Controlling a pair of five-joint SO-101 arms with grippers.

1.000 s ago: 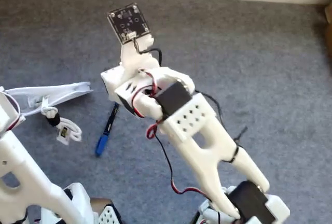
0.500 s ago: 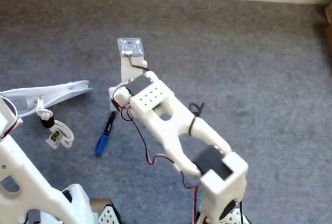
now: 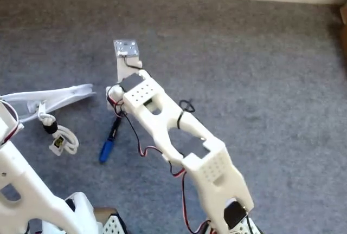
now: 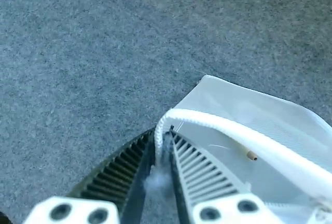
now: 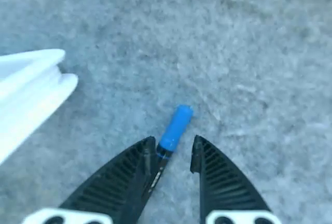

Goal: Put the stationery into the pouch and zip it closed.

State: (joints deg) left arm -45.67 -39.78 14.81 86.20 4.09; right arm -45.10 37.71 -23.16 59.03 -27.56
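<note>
The blue-capped black pen point(image 3: 108, 139) lay on grey carpet point(image 3: 260, 55), cap toward the arms' bases, far end hidden under the right gripper point(image 5: 174, 146), whose jaws stood parted around it. The left gripper point(image 4: 163, 133) pinched the rim of the white mesh pouch point(image 4: 249, 125).

Blue-capped pen point(image 3: 110, 139) lies near the white pouch point(image 3: 54, 96).

right arm point(image 3: 179, 131): white plastic shell, grids of small holes, black servo blocks | cables point(image 3: 142, 147): thin, red and black | camera board point(image 3: 126, 49): small square | left arm point(image 3: 21, 185): white, red wire | left gripper point(image 4: 162, 133), right gripper point(image 5: 173, 142): black ribbed fingers, white bases with screw holes
</note>
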